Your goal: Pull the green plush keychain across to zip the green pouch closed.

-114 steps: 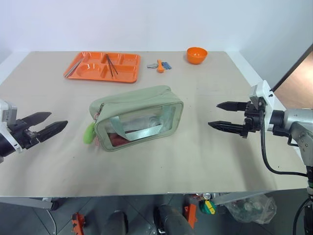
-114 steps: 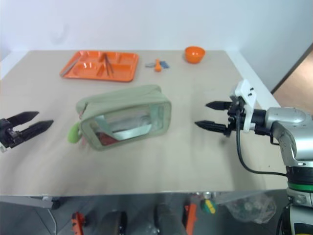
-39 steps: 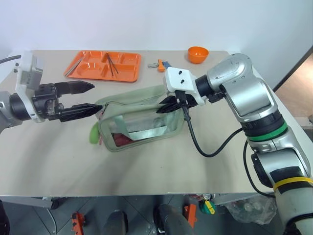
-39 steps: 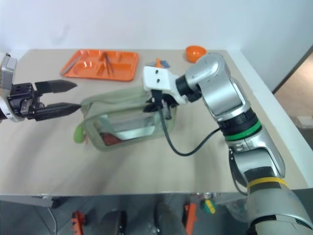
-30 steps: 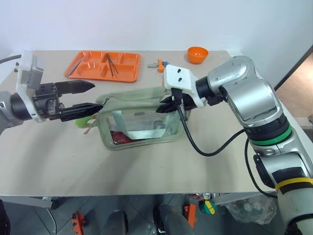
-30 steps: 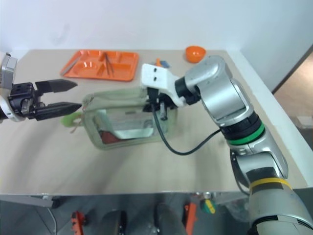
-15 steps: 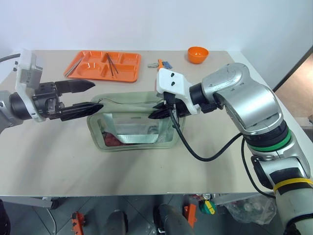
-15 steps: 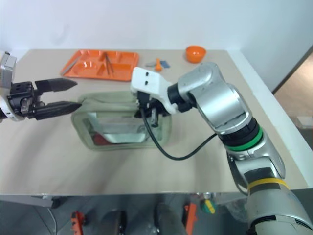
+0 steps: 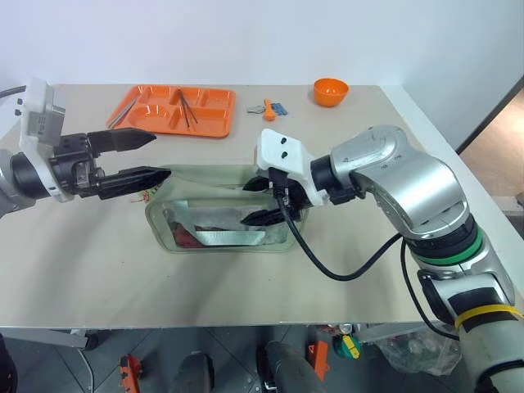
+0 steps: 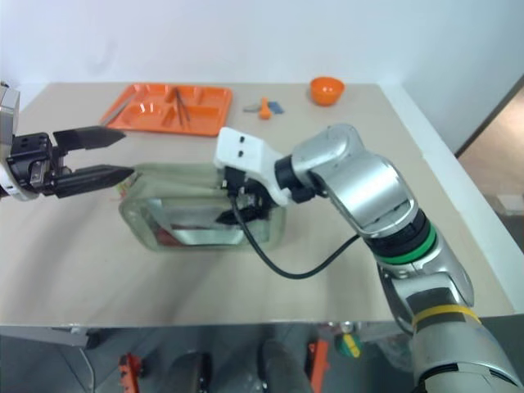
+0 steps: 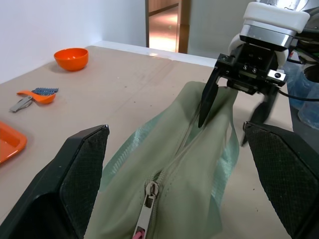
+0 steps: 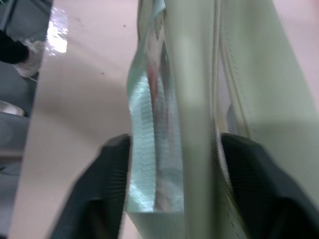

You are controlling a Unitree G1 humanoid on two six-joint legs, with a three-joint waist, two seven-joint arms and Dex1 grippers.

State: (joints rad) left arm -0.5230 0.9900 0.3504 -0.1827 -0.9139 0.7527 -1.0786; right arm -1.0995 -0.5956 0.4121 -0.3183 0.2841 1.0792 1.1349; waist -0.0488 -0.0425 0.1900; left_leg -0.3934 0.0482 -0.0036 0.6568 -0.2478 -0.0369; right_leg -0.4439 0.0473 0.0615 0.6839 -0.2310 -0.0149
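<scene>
Green and soft, the pouch lies in the middle of the table, with its clear window facing the near edge. You can see red and white things through the window.

The left gripper hangs just over the left end of the pouch. Its two black fingers are spread wide and hold nothing. The left wrist view shows the metal zipper pull right below these fingers, at the near end of the zipper line.

The right gripper is at the other end of the pouch. Its fingers are spread too, one on each side of the top edge, and they do not pinch the fabric.

I cannot pick out the fuzzy green keychain for sure. There are only thin threads by the left end.

The zipping looks like it has not begun, I think. The pull sits at one end, nobody holds the charm, and it must be grabbed and dragged along the top.

An orange tray and an orange bowl sit far back.
</scene>
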